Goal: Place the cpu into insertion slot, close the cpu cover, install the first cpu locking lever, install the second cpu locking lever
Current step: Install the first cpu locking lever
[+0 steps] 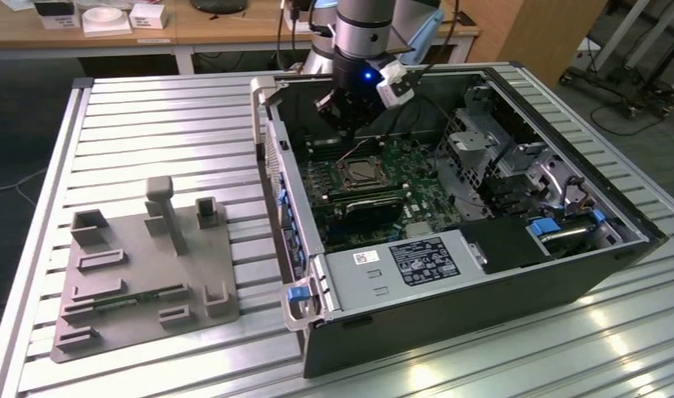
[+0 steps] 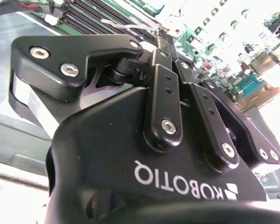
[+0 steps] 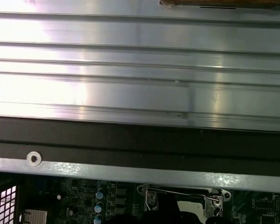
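Looking first at the exterior view, the arm reaches into the open case, and the gripper hangs just above the slot on the green board. A pale square lies in the middle of the slot. I take it for the cpu, seated, with the cover flat round it, though from here I cannot be sure of either. In the second wrist view the gripper has its fingers drawn together to a narrow tip, and nothing shows pinched between them. A thin wire lever runs just beside that tip, over the board. In the first wrist view one edge of the slot peeps out below the case wall, and a wire lever lies across it between two brackets. My guess is that the seating and covering are done and the work now is on the levers. Whether either lever is latched I cannot tell.
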Tool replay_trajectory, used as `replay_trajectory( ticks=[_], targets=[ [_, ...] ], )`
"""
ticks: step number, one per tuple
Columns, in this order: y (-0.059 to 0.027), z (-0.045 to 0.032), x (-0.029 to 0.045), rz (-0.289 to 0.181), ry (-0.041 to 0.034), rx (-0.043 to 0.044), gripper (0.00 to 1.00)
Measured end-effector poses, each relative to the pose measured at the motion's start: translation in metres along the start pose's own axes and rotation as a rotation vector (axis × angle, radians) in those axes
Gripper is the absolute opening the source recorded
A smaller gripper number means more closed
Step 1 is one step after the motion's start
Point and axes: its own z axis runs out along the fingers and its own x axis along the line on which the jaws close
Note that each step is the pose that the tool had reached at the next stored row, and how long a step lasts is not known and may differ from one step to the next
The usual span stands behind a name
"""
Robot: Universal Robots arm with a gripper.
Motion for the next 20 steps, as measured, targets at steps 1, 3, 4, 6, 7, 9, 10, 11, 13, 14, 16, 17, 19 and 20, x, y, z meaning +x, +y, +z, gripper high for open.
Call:
replay_trajectory(
  ticks=[1, 3, 4, 6, 7, 9, 10, 11, 13, 14, 16, 17, 19, 20],
  targets=[
    [0.0000, 0.0001, -0.0012, 0.000, 0.0006, -0.0001, 0.10],
    [0.0000, 0.0002, -0.0036, 0.000, 0.0029, -0.0002, 0.10],
    [0.0001, 0.0003, -0.0044, 0.000, 0.0039, -0.0002, 0.10],
    [0.0002, 0.0006, -0.0054, 0.000, 0.0065, -0.0005, 0.10],
    [0.0004, 0.0008, -0.0059, 0.001, 0.0079, -0.0005, 0.10],
    [0.0007, 0.0013, -0.0063, 0.005, 0.0102, -0.0005, 0.10],
    [0.0009, 0.0016, -0.0065, 0.009, 0.0110, -0.0003, 0.10],
    [0.0010, 0.0018, -0.0067, 0.011, 0.0117, -0.0002, 0.10],
    [0.0010, 0.0025, -0.0067, 0.011, 0.0131, -0.0004, 0.10],
    [0.0010, 0.0029, -0.0067, 0.011, 0.0133, -0.0004, 0.10],
    [0.0013, 0.0039, -0.0070, 0.011, 0.0136, -0.0003, 0.10],
    [0.0015, 0.0045, -0.0072, 0.011, 0.0136, -0.0003, 0.10],
    [0.0019, 0.0060, -0.0077, 0.011, 0.0135, -0.0006, 0.10],
    [0.0021, 0.0067, -0.0081, 0.011, 0.0137, -0.0006, 0.10]
  ],
)
